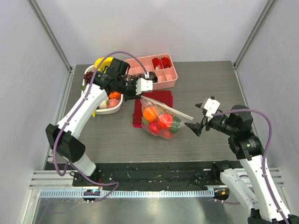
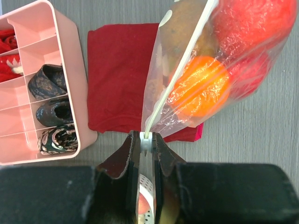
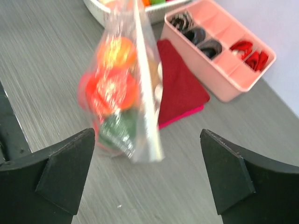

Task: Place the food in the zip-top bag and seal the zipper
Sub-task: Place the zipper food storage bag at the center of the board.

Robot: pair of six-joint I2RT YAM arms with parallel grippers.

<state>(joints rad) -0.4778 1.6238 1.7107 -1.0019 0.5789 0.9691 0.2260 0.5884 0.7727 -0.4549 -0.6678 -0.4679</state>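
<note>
The zip-top bag (image 1: pixel 161 120) hangs in the air partly over the dark red cloth and holds several toy fruits: an orange one (image 2: pixel 201 86), red ones (image 2: pixel 252 23) and a green one (image 3: pixel 117 128). The zipper (image 1: pixel 168 108) runs from upper left to lower right along the bag's top edge. My left gripper (image 2: pixel 146 140) is shut on the zipper's white end piece and also shows in the top view (image 1: pixel 139 94). My right gripper (image 1: pixel 195 115) is open and empty just off the zipper's right end. In the right wrist view (image 3: pixel 149 177) the bag (image 3: pixel 121 93) hangs just ahead of its spread fingers.
A pink divided tray (image 1: pixel 170 79) stands behind the bag, with small dark and red pieces. The red cloth (image 2: pixel 121 74) lies under the bag's far side. A white basket (image 1: pixel 112 107) with more toy fruits sits at the left, under my left arm.
</note>
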